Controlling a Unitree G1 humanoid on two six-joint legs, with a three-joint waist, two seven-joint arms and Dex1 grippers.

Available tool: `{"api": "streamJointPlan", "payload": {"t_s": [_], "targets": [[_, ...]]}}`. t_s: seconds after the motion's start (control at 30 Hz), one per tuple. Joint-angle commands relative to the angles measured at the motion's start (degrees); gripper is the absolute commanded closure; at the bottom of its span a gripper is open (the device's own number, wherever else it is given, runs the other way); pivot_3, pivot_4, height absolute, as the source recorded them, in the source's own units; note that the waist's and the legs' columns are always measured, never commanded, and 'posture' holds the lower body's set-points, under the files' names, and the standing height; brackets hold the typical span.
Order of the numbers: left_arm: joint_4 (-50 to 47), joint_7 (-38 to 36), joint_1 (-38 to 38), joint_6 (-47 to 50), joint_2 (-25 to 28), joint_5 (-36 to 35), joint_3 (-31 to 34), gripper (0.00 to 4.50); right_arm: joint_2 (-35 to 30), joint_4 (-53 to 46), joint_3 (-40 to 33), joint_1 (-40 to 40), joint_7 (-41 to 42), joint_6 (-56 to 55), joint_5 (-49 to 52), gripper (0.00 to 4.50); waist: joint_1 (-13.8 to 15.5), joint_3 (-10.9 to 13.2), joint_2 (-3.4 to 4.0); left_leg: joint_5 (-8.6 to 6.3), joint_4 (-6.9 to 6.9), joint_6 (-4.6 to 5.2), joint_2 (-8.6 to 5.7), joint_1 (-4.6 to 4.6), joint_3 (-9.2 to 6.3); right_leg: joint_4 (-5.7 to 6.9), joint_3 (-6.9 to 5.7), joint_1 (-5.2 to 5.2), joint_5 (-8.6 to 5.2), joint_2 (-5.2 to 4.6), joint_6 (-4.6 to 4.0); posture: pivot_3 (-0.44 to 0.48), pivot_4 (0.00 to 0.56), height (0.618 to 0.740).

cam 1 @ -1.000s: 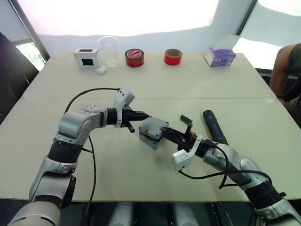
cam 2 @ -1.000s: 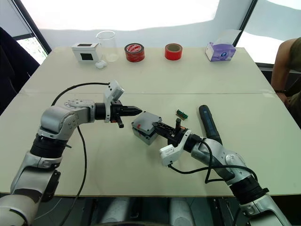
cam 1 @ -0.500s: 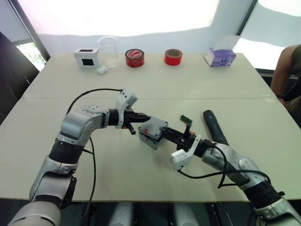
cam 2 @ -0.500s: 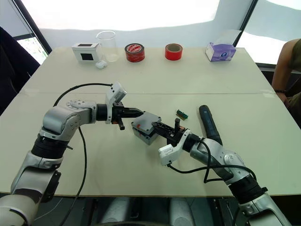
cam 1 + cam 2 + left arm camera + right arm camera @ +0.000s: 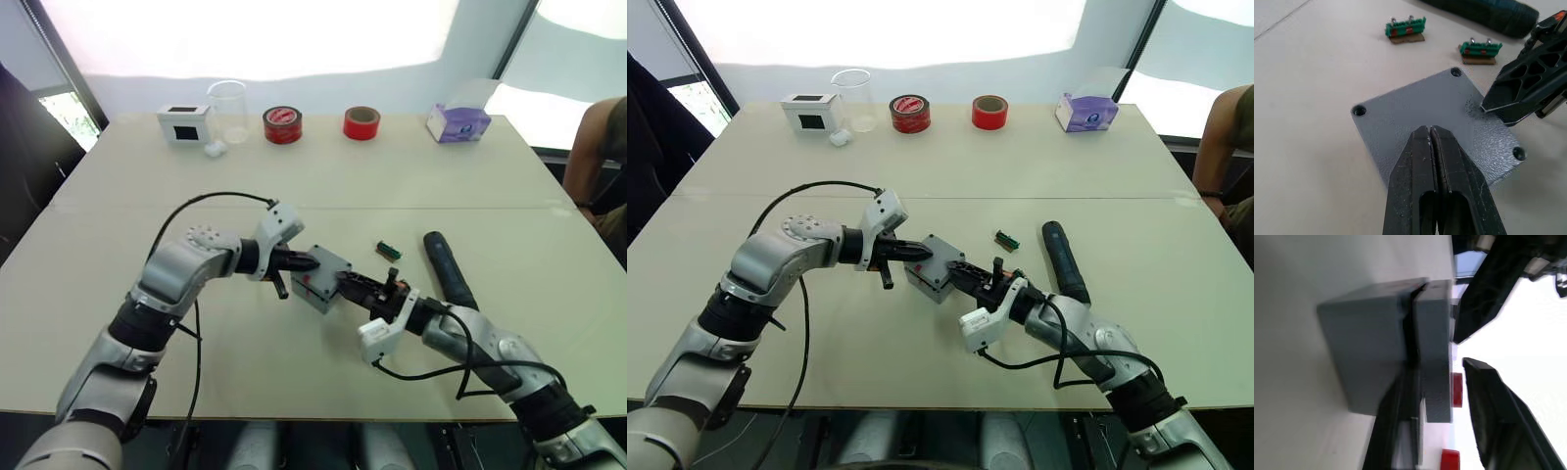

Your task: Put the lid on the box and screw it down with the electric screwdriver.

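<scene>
While the lid (image 5: 1437, 120) sits on top of the box (image 5: 321, 279) near the middle of the table (image 5: 323, 186), both grippers meet at it from opposite sides; the left gripper (image 5: 306, 261) reaches in from the robot's left with its two black fingers (image 5: 1449, 166) pressed together, tips resting on or just above the lid's flat grey face; the wrist view shows three of the lid's corner screw holes. The right gripper (image 5: 351, 285) comes in from the robot's right with its fingers spread; in the right wrist view one finger lies along the seam between lid and box (image 5: 1371, 357) while the other finger (image 5: 1498, 401) stands clear of the lid's face, so the jaws are apart and not clamped; in the left wrist view a right fingertip (image 5: 1498, 100) touches the lid near one edge. Between lid and box a dark gap is visible on one side, so the lid is not fully seated there.

The electric screwdriver (image 5: 447, 264) lies flat on the table to the robot's right of the box, near the right forearm, held by neither gripper; a small green connector (image 5: 388, 249) lies on the table between the box and the screwdriver; the left wrist view shows two such green pieces (image 5: 1405, 29) beyond the lid.

Along the far edge of the table stand a white box with a black screen (image 5: 184, 123), a clear beaker (image 5: 227, 110), two red tape rolls (image 5: 282, 124), and a purple tissue box (image 5: 458, 122); a person's arm (image 5: 598, 147) shows at the right edge.
</scene>
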Motion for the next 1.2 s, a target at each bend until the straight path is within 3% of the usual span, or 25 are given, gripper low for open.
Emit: {"api": "streamJointPlan", "payload": {"t_s": [0.03, 0.13, 0.57, 0.67, 0.73, 0.87, 0.97, 1.2], "targets": [[0.6, -0.3, 2.5, -0.4, -0.2, 1.9, -2.8, 4.5, -0.8, -0.5, 0.7, 0.9, 1.0, -0.1, -0.5, 1.6, 0.1, -0.1, 0.0, 0.0, 0.0, 0.0, 0.01, 0.01, -0.01, 0.01, 0.0, 0.0, 0.0, 0.0, 0.0, 0.0, 0.15, 0.74], [1.5, -0.3, 3.5, -1.7, -0.1, 3.3, -3.6, 4.5, -1.0, -1.4, 0.4, 1.5, 1.5, 0.0, -0.2, 0.59, 0.1, -0.2, 0.0, 0.0, 0.0, 0.01, 0.03, 0.06, -0.03, 0.05, -0.01, 0.04, -0.01, 0.02, -0.01, 0.0, 0.15, 0.74], [3.3, -1.0, 7.5, -4.2, -0.4, 5.8, -5.3, 4.5, -3.3, -8.0, -3.6, 6.4, 4.8, 0.7, 5.0, 0.59, 0.2, -0.6, -0.06, -0.02, 0.0, 0.04, 0.04, 0.1, -0.04, 0.06, -0.01, 0.08, -0.03, 0.01, -0.04, 0.0, 0.15, 0.74], [3.0, -1.4, 8.1, -4.9, -0.4, 5.3, -4.4, 4.5, -2.9, -8.0, -4.2, 7.1, 5.5, 1.4, 6.6, 1.09, 0.2, -0.7, -0.06, -0.02, 0.0, 0.04, 0.04, 0.1, -0.04, 0.05, -0.01, 0.09, -0.03, 0.01, -0.04, 0.0, 0.15, 0.74], [2.5, -2.1, 8.5, -5.6, -0.2, 4.5, -3.5, 4.5, -2.8, -8.1, -4.5, 7.5, 5.8, 1.9, 7.5, 1.96, 0.2, -0.7, -0.06, -0.02, 0.0, 0.04, 0.04, 0.1, -0.04, 0.05, -0.01, 0.09, -0.03, 0.01, -0.04, 0.0, 0.15, 0.74], [2.1, -2.7, 8.6, -5.9, -0.5, 3.2, -1.0, 4.5, -2.4, -8.0, -4.9, 8.0, 6.2, 2.9, 8.7, 3.23, 0.1, -0.7, -0.06, -0.03, 0.0, 0.05, 0.05, 0.1, -0.04, 0.04, -0.01, 0.08, -0.04, 0.01, -0.05, 0.0, 0.15, 0.74], [1.3, -3.2, 6.7, -3.9, -1.7, -1.5, 4.6, 4.5, -2.2, -7.3, -5.3, 7.8, 7.1, 4.0, 10.6, 4.4, 0.1, -0.7, -0.06, -0.03, -0.01, 0.05, 0.06, 0.09, -0.05, 0.05, -0.01, 0.06, -0.05, 0.01, -0.07, 0.0, 0.15, 0.74], [1.5, -4.2, 2.2, 3.7, -2.7, -11.0, 13.2, 4.5, -0.7, -7.4, -5.1, 8.4, 12.2, 8.2, 19.0, 4.48, 0.1, -0.5, -0.1, -0.02, -0.01, 0.04, 0.06, -0.06, -0.08, 0.05, -0.05, -0.1, -0.05, 0.01, -0.06, 0.0, 0.15, 0.74]]}}
